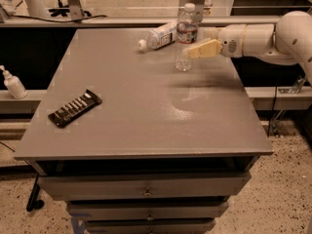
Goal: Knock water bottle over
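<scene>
The water bottle (185,37) stands upright near the far right of the grey table (146,111). It is clear, ribbed, with a white cap and a dark reddish label band. My gripper (196,49) comes in from the right on a white arm, level with the bottle's middle. Its pale fingers (207,48) reach the bottle's right side and appear to touch it.
A whiter bottle with a pale label (158,35) lies on its side just behind and left of the water bottle. A dark snack bar pack (74,107) lies at the table's left. A pump bottle (13,83) stands on a shelf beyond the left edge.
</scene>
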Available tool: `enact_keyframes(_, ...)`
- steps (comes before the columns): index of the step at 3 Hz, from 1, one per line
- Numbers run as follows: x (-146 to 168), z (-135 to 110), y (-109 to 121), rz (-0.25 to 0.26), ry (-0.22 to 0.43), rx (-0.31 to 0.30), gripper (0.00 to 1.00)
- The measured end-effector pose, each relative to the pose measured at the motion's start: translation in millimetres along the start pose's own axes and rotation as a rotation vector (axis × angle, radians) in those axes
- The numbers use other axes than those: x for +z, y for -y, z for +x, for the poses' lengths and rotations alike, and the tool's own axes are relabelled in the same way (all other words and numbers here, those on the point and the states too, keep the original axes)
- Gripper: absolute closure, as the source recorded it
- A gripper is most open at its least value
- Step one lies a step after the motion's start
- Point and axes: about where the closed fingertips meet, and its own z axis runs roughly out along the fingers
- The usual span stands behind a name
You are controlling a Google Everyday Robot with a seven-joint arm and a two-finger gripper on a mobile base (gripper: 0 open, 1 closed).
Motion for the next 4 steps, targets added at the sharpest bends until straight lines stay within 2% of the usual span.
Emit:
enact_keyframes(1, 17.2, 3.0, -4.9, -0.044, 0.063, 0.014, 0.17)
enact_keyframes(2, 26.2, 5.6, -9.7, -0.071, 0.092, 0.019, 0.41)
enact_keyframes(3, 25.7, 2.3, -10.9, -0.079, 0.08, -0.011, 0.64)
enact_keyframes(4, 29.2, -15.5, -14.5, -0.104, 0.02, -0.103, 0.87)
